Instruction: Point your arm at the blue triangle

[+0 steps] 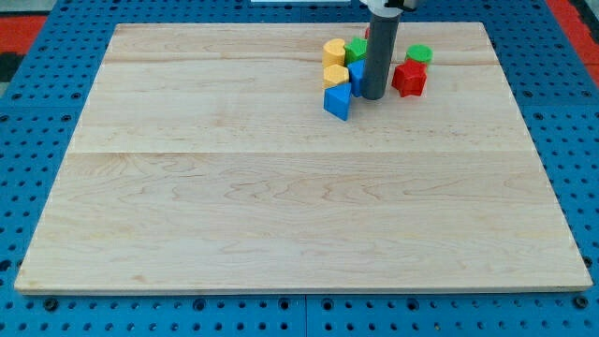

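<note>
The blue triangle [337, 101] is a small wedge-shaped block of solid blue, lying on the wooden counter [281, 206] near the view's top, right of centre. It is the lowest block of a tight cluster: a yellow block [335, 75] just above it, another yellow block [334, 51] and a green block [356, 49] higher, and a second blue block [357, 76] beside it. My tip [373, 96] rests just right of the triangle, close to it. A red block [409, 79] and a green cylinder [418, 54] sit further right. There is no hand on this arm, only the dark rod.
</note>
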`<state>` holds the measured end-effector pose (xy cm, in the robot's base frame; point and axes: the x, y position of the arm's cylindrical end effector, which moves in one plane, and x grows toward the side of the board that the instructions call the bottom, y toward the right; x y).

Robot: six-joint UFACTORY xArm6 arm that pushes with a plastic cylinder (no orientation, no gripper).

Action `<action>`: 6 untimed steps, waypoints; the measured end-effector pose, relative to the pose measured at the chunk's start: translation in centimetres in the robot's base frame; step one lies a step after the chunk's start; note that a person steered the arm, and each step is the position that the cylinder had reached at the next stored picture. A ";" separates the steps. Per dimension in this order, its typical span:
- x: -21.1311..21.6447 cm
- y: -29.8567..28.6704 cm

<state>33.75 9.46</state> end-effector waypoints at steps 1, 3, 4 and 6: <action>-0.4 0.0; 6.1 0.0; 7.9 -3.8; 6.1 -7.1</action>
